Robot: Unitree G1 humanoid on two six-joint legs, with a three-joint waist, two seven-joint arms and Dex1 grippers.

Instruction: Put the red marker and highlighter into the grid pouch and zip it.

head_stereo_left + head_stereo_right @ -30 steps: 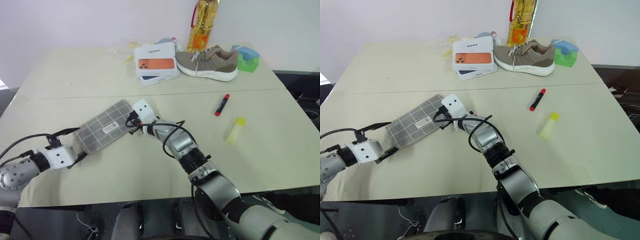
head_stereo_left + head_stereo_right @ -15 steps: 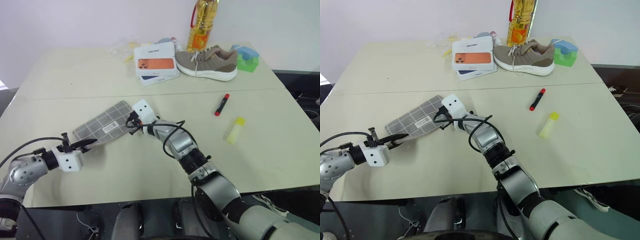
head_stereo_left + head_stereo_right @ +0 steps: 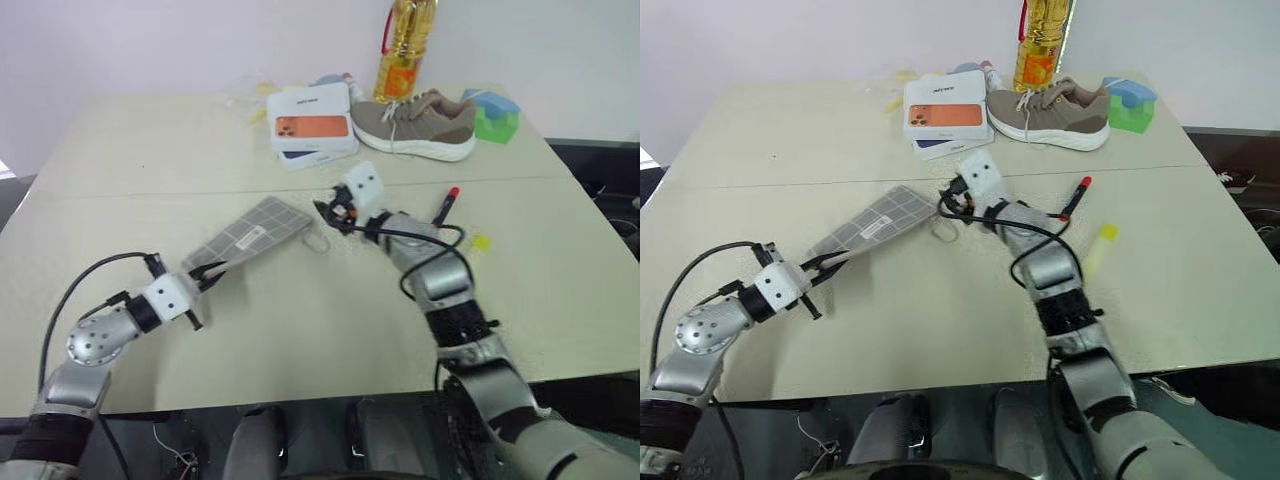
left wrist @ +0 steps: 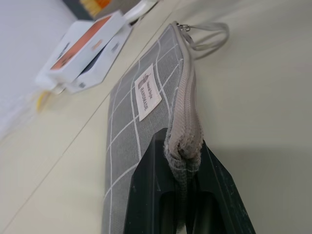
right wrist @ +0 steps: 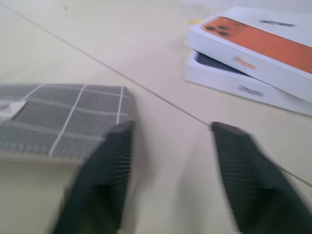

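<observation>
Left end effector (image 3: 208,275) pinches the grid pouch's (image 3: 256,232) near end, lifting it off the desk (image 3: 300,330); right end effector (image 3: 328,212), fingers spread, hangs beside its zipper ring.

pouch (image 3: 252,235) left of marker (image 3: 446,206) (highlighter (image 3: 478,243) nearer)

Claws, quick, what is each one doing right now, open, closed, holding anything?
Left claw: closed on the near end of the grid pouch.
Right claw: open, holding nothing, beside the pouch's far end.
</observation>
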